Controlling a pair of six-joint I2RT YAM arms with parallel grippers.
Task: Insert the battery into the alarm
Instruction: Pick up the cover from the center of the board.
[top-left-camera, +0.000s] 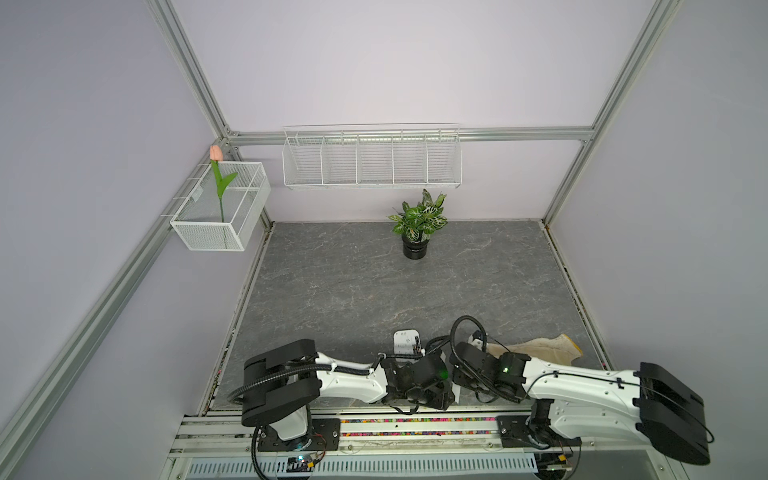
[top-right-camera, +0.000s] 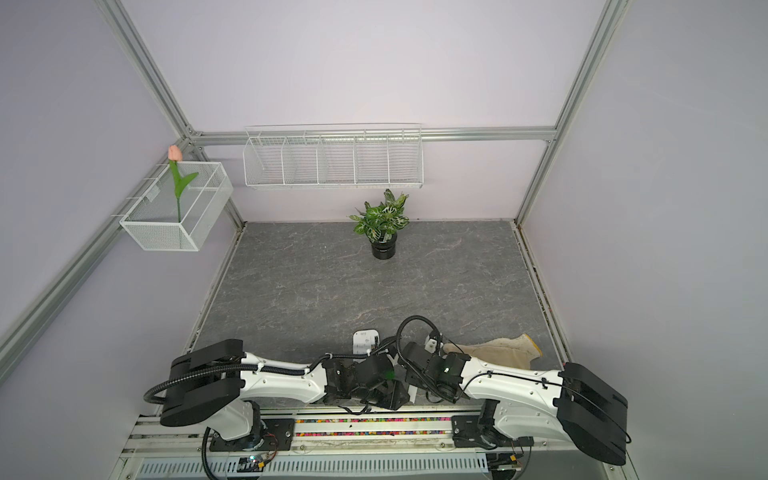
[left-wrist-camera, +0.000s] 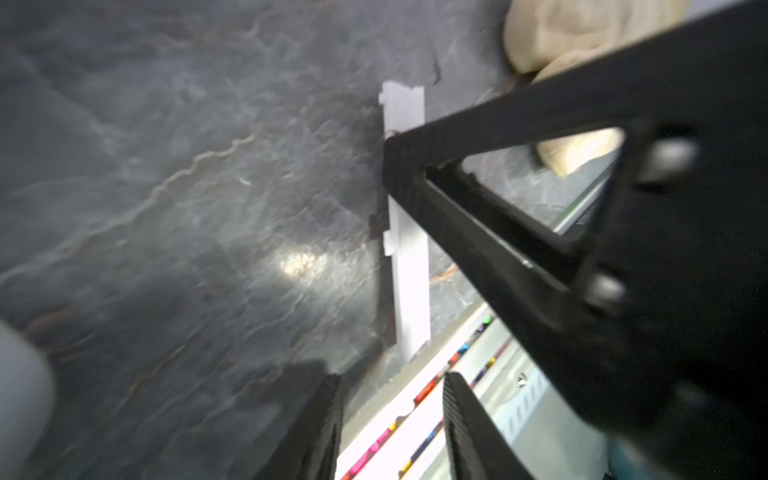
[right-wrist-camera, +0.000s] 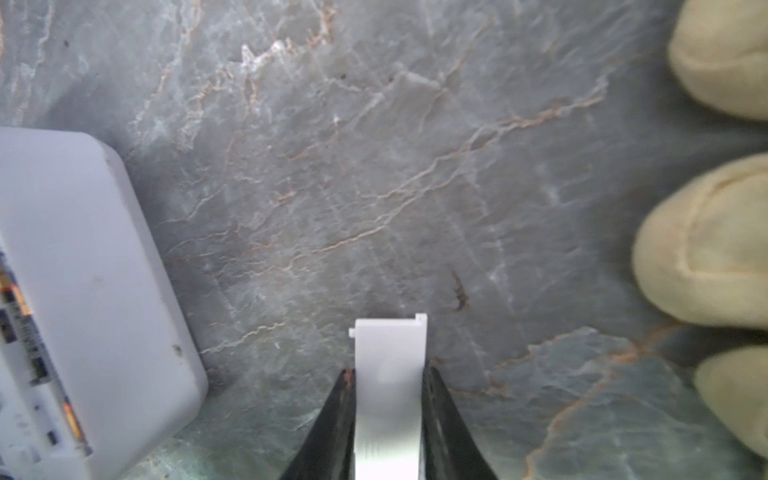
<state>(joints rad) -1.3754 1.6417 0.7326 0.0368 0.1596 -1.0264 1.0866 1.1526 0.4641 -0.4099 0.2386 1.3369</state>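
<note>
The alarm (top-left-camera: 405, 341) (top-right-camera: 365, 340) lies back up on the table near the front, just behind my left wrist. In the right wrist view the alarm (right-wrist-camera: 95, 270) shows an open compartment at its edge, and a battery (right-wrist-camera: 18, 307) with a black and orange label lies in it. My right gripper (right-wrist-camera: 390, 370) is shut on a thin flat white plastic strip (right-wrist-camera: 390, 349), held just above the table beside the alarm. My left gripper (left-wrist-camera: 392, 386) is open with nothing between its fingers. It faces the same strip (left-wrist-camera: 409, 270) near the table's front edge.
A beige glove (top-left-camera: 536, 349) (right-wrist-camera: 706, 241) lies right of the right gripper. A potted plant (top-left-camera: 417, 232) stands at the back. Two wire baskets (top-left-camera: 372, 160) (top-left-camera: 220, 208) hang on the walls. The front rail (left-wrist-camera: 415, 399) with a coloured band runs just past the left fingers.
</note>
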